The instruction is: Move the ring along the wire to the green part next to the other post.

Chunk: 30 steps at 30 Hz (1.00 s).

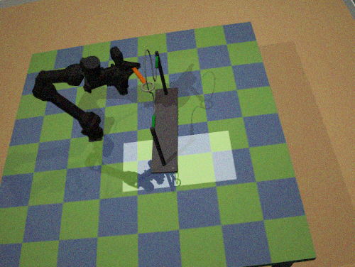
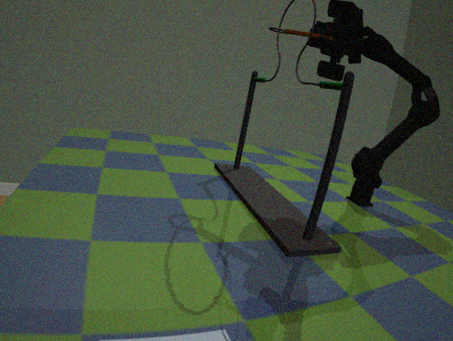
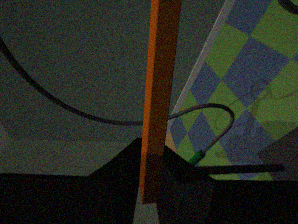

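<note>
My gripper [image 1: 134,68] [image 2: 327,37] [image 3: 146,144] is shut on the orange handle [image 1: 139,75] [image 2: 301,33] [image 3: 162,75] near its end, high above the table. The ring [image 1: 143,88] [image 2: 271,29] is at the handle's far end. The thin grey wire [image 1: 145,64] [image 2: 278,54] [image 3: 75,110] appears to pass through it, on a rising stretch; whether they touch cannot be told. One green part [image 1: 153,121] [image 2: 260,80] is at the lower post in the top view, the other [image 1: 157,61] [image 2: 331,84] at the upper post. The ring is out of the wrist view.
The posts [image 1: 157,146] [image 1: 161,76] [image 2: 245,120] [image 2: 330,159] stand on a dark base plate [image 1: 167,131] [image 2: 267,204]. The wire's tall loop rises between them, close to my gripper in the exterior view, and leaves that view at the top. A checkered table top [image 1: 199,227] [image 2: 136,218] lies below.
</note>
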Tool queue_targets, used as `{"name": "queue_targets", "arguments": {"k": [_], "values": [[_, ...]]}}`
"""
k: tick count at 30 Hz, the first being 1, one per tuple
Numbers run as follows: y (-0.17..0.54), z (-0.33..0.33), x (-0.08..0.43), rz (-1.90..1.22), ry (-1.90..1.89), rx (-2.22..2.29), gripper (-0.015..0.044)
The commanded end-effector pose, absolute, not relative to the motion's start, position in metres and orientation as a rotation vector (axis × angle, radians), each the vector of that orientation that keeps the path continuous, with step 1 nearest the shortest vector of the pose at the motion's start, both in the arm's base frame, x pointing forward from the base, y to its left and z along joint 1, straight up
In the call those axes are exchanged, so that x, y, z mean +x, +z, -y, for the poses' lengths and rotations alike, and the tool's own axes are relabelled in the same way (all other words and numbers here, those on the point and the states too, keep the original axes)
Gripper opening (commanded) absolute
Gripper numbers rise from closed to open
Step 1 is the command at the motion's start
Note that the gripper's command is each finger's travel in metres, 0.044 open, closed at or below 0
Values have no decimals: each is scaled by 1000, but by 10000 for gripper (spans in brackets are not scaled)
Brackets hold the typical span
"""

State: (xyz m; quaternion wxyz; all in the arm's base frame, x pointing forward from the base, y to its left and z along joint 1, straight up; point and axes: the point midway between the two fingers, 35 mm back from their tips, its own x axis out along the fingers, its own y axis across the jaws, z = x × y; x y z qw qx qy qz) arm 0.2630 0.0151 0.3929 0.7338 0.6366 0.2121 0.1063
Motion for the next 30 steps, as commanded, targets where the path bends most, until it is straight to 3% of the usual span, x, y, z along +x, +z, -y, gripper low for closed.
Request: {"name": "queue_targets", "arguments": {"k": [1, 30], "values": [[396, -15, 263, -460, 227, 1362, -150], [390, -14, 263, -476, 169, 1188, -150]]}}
